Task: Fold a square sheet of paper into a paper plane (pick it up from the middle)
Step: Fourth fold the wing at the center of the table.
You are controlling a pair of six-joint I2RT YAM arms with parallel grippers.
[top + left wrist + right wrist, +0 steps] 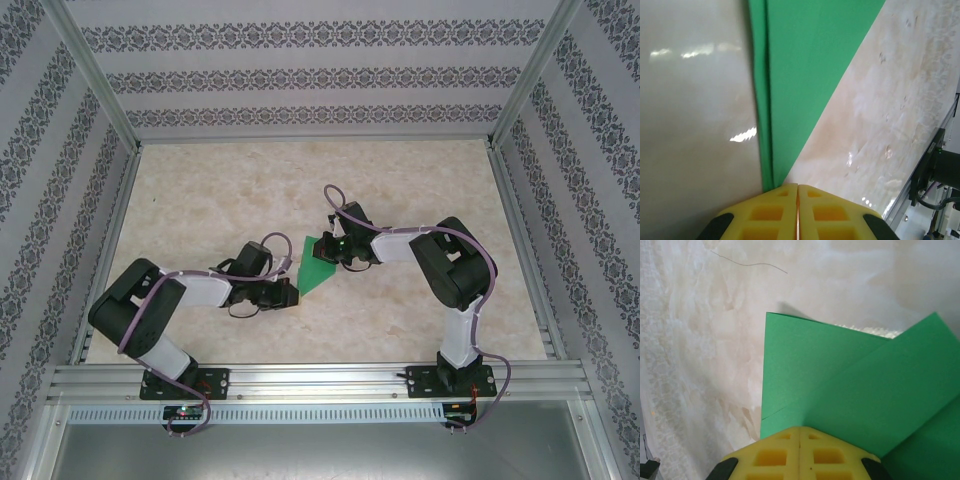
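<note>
– Yellow fingers of the left claw sat nearest the lens, pressed together with no gap showing. How far along was the folding?
– Partway, I'd judge. The square sheet of paper lay mid-worktop between the two arms, already a pointed wedge rather than a square. From the right wrist, slanted flaps overlapped across it. It looked too broad for a dart, so the narrowing folds and the wings were not yet done.
– And the grip?
– Left claw was closed at the sheet's near tip, beside a doubled edge. Whether paper was pinched between the fingers or only pressed beneath them, I couldn't tell. The right claw was closed too, resting over the sheet's far edge, but whether it held anything was equally unclear.
</note>
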